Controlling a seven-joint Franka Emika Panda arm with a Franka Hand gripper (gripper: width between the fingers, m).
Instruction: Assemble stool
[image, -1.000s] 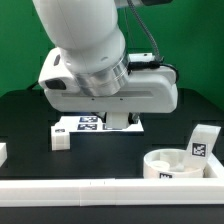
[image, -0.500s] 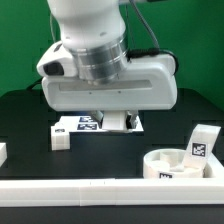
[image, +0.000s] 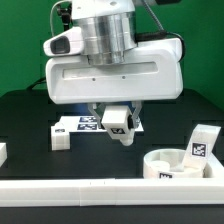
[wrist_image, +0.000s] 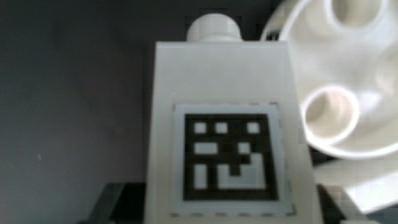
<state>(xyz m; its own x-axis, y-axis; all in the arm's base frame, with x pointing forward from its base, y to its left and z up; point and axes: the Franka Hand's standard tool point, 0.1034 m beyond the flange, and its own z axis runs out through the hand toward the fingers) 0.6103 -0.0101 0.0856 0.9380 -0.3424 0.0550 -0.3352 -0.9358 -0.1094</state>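
Observation:
A white stool leg block (image: 122, 126) with a black-and-white tag hangs tilted above the black table, clamped in my gripper (image: 117, 112), which is shut on it. In the wrist view the leg (wrist_image: 222, 120) fills the middle, its round peg pointing away, and my gripper (wrist_image: 228, 208) holds its near end with a dark finger on each side. The round white seat (image: 175, 165) lies at the exterior view's right front; the wrist view shows it as the seat (wrist_image: 347, 60) beside the held leg. Another tagged leg (image: 203, 143) leans at the right side of the seat. A third leg block (image: 60, 139) rests left of the marker board.
The marker board (image: 85, 123) lies flat on the table just behind and below the held leg. A long white rail (image: 100, 195) runs along the front edge. A white piece (image: 3, 152) shows at the exterior view's far left edge.
The arm has risen and turned, and the leg block that sat at the marker board now hangs off the table in the gripper.

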